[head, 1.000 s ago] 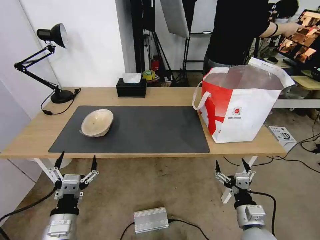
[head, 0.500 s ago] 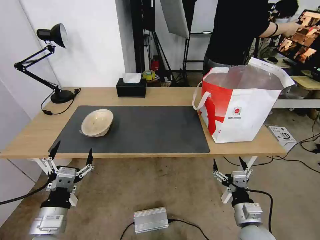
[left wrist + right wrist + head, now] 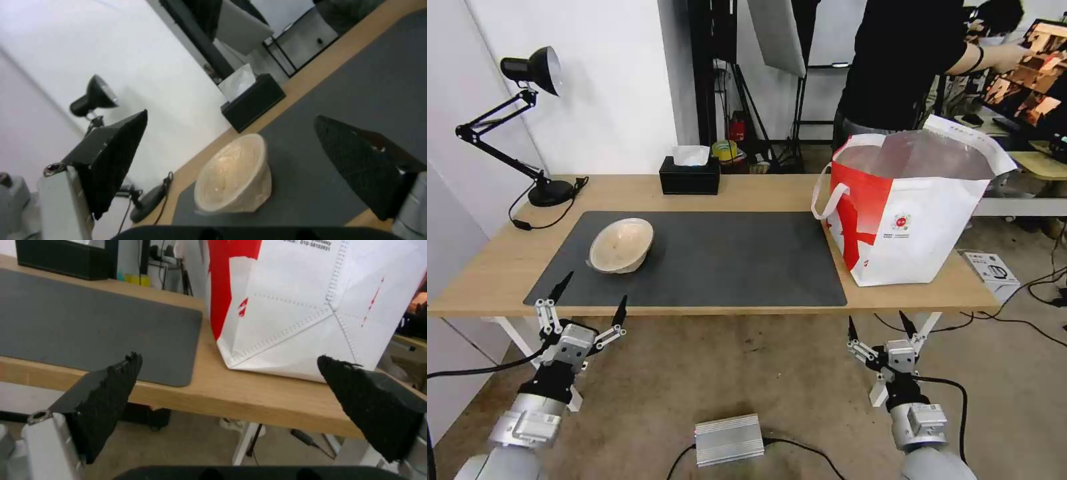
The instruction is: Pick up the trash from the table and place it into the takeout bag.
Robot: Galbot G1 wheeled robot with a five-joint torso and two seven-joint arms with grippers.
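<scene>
The desk (image 3: 747, 190) carries a dark grey mat (image 3: 714, 257) across its middle. The takeout bag (image 3: 907, 213) stands upright at the desk's right end, just beside the mat's right edge, mouth open and foil lining exposed. One piece of trash is visible on the desk: the beige shallow bowl (image 3: 622, 245), tilted on its side on the mat's left portion, nearer the back edge than the front. A black tissue box (image 3: 690, 175) sits at the back edge; a desk lamp (image 3: 527, 120) occupies the back left corner.

Change noted: over the last second the left claw (image 3: 590, 303) has swung up and inward to the desk's front edge, now pointing toward the bowl, fingers spread wide and holding nothing. The right claw (image 3: 879, 323) has risen slightly below the front edge near the bag, likewise wide open and empty. Judgement: the left arm is beginning its approach to the bowl.

The left wrist view shows the bowl (image 3: 233, 175) wrapped in a clear film, only faintly visible in the head view. The right wrist view shows the bag's (image 3: 311, 306) lower panel resting on bare wood.
</scene>
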